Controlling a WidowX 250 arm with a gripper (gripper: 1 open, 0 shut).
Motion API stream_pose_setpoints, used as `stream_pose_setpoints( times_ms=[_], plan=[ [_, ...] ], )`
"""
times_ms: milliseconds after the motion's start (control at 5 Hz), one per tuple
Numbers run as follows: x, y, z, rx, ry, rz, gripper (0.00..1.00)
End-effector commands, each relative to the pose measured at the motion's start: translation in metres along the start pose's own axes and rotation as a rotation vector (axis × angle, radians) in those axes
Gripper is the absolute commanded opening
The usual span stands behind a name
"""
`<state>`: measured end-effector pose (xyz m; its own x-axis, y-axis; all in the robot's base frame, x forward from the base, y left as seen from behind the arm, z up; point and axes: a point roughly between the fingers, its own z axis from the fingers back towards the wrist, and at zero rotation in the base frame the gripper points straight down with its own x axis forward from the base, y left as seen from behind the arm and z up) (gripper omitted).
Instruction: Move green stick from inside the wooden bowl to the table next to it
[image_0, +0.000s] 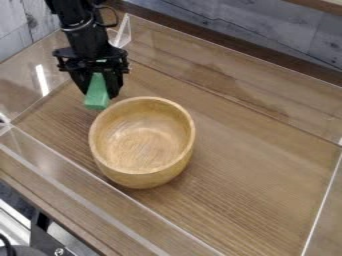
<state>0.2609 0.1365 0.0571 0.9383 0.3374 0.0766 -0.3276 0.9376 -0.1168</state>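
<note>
My black gripper (96, 82) points straight down at the upper left, just outside the wooden bowl's far-left rim. It is shut on the green stick (96, 93), which hangs upright between the fingers, its lower end close to the table (254, 110). Whether the stick touches the table I cannot tell. The wooden bowl (142, 140) sits in the middle, round and light tan, with nothing inside it.
Clear acrylic walls (34, 75) edge the brown tabletop on all sides, and the left wall stands close behind the gripper. Bare wood stretches to the right of the bowl and in front of it.
</note>
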Motion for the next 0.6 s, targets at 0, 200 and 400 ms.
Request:
stream_pose_setpoints(
  times_ms=[0, 200, 400],
  plan=[
    [0.0154, 0.0058, 0.0113, 0.023, -0.065, 0.002, 0.0],
    [0.0172, 0.0077, 0.0085, 0.029, -0.068, 0.004, 0.0],
    [0.0184, 0.0091, 0.0061, 0.034, -0.068, 0.005, 0.0]
  ],
)
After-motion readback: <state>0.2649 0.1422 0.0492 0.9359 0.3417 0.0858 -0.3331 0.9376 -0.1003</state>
